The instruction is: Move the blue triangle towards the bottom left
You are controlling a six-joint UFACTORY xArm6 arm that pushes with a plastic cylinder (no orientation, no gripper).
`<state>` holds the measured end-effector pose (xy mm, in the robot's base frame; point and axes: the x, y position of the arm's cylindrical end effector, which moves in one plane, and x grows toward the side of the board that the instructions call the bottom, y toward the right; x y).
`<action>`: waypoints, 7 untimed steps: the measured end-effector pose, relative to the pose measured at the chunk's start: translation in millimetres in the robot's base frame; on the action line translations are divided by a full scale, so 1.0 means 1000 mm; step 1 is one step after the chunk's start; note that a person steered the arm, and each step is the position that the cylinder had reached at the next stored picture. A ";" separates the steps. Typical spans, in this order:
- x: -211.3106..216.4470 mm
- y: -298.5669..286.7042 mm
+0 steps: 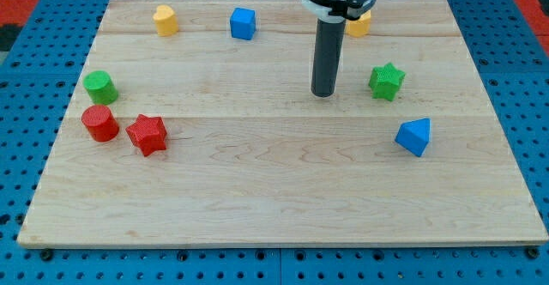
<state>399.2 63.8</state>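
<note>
One blue triangle, apex up-right.

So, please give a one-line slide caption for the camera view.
My tip rests mid-board, up and left of the blue triangle, with the green star to its right.

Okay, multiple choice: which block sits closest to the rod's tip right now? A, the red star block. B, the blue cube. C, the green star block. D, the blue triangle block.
C: my tip rests on the wooden board just to the view's left of the green star block, not touching it; the blue triangle block lies farther off, toward the view's bottom right.
</note>
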 end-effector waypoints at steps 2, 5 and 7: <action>0.000 0.048; 0.034 0.150; 0.067 0.126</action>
<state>466.1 189.4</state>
